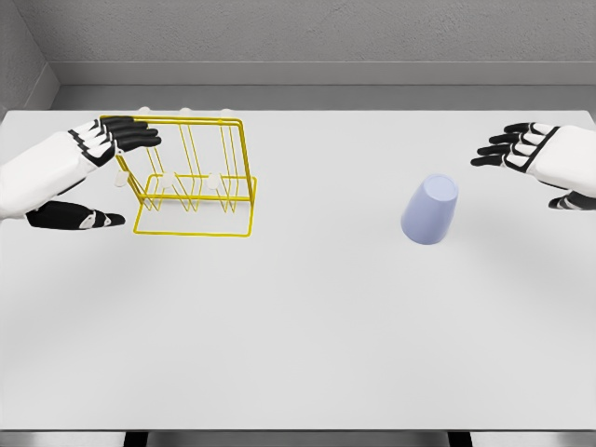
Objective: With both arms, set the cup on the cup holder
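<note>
Two hands show over a white worktop (298,354), whose near half is bare w/ a dark gap under its front edge. Going back from there, the cup (429,211) comes first: pale lavender, upside down, wide rim on the surface, narrower base up and leaning a bit toward the back right. It stands right of centre, free on all sides, touching neither hand nor rack.

Left of centre sits the cup holder (193,177), a yellow wire rack w/ a rectangular base frame, a tall top frame and upright wires between; small white pegs show along its lower bar and white knobs near the top rail. It's well apart from the cup, w/ open surface between them.

The left hand (79,177) comes in from the left edge at the rack's left end. Its black fingers (130,137) are stretched out, spread slightly, lying across the top left corner of the frame; thumb points right, lower down, beside the base. Contact w/ the wire is probably there, but overlap makes it hard to confirm. Not closed round anything.

The right hand (549,163) hangs at the right edge, further back than the cup and near it to the right, palm facing inward, fingers extended and loosely parted, holding nothing.

Behind: grey wall, grey strip at the worktop's far edge.
</note>
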Motion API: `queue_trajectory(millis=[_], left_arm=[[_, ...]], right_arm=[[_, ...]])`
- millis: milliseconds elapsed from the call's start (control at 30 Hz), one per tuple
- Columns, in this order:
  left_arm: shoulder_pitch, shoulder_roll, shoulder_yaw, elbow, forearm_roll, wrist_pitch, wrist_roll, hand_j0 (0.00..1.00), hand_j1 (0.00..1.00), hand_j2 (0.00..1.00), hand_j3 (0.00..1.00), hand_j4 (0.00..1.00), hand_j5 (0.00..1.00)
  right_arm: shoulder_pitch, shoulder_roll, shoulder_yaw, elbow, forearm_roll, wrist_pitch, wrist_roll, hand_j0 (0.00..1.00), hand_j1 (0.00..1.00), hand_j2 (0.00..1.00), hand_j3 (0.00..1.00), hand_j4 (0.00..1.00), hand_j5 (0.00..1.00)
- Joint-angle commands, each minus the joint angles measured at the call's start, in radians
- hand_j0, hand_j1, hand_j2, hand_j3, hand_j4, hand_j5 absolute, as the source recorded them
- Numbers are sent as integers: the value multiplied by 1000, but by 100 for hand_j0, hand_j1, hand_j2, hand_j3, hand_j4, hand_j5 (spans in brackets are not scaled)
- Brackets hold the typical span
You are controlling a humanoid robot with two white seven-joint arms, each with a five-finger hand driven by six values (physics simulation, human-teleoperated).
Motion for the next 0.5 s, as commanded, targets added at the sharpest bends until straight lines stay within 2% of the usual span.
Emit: queue_trajectory(millis=[0,267,333,367,400,433,467], left_arm=[[0,1,1,0,8,1,1,100,100,100,100,100,100],[9,-1,1,0,8,1,1,100,100,100,100,100,100],[9,-1,1,0,8,1,1,100,100,100,100,100,100],[9,-11,1,0,8,1,1,100,100,100,100,100,100],[9,-21,1,-2,8,1,1,100,100,100,100,100,100],[20,-19,-1,-2,6,1,1,100,100,100,100,100,100],[26,-19,-3,-2,5,1,1,100,100,100,100,100,100]], right_arm=[[0,7,-1,2,0,2,0,100,100,100,100,100,100],[-3,5,-12,-12,3,2,-2,100,100,100,100,100,100],[-3,31,-45,-14,5,2,-2,100,100,100,100,100,100],[-14,28,-32,-12,6,2,-4,100,100,100,100,100,100],[-49,28,-24,-7,18,2,30,100,100,100,100,100,100],[-113,28,17,-7,26,2,99,100,100,100,100,100,100],[-189,38,93,-6,28,2,144,100,100,100,100,100,100]])
